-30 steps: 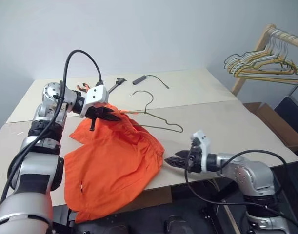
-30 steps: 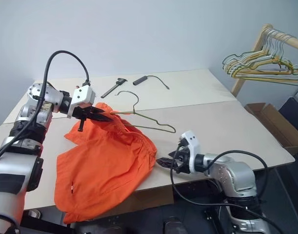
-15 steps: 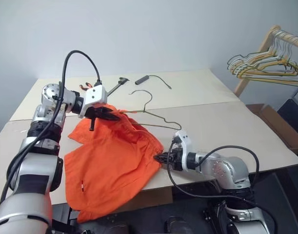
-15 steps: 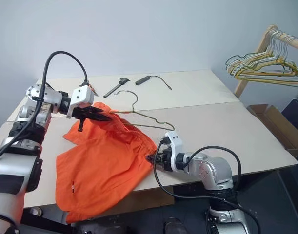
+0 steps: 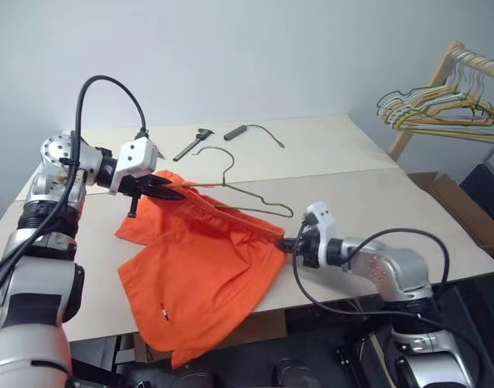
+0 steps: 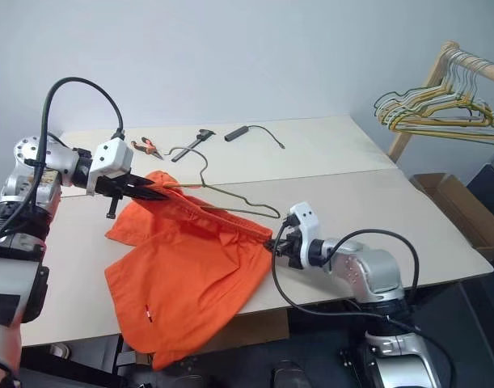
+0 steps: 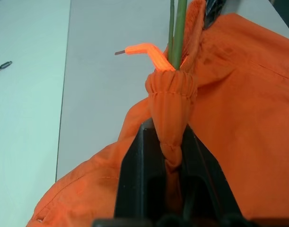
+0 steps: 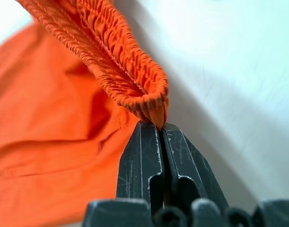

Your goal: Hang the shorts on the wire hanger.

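The orange shorts (image 5: 206, 283) lie on the table (image 5: 368, 194), their hems hanging over the front edge. The gathered waistband (image 8: 120, 66) is stretched in a line between my two grippers. My left gripper (image 5: 174, 192) is shut on the bunched left end of the waistband (image 7: 170, 94), above the table. The wire hanger (image 5: 255, 198) comes out of that bunch and runs right along the waistband, its hook (image 5: 224, 155) pointing to the back. My right gripper (image 5: 286, 245) is shut on the right end of the waistband, its fingertips (image 8: 149, 137) pinching the fabric.
Hand tools lie at the back of the table: orange-handled pliers (image 6: 145, 147), a black tool (image 5: 190, 145) and a black piece with a cord (image 5: 234, 131). A wooden rack with several hangers (image 5: 441, 109) and a cardboard box (image 5: 457, 202) stand to the right.
My right gripper came in from the right, shut on the waistband's right end and drew it right. The left gripper moved left, so the waistband is now taut.
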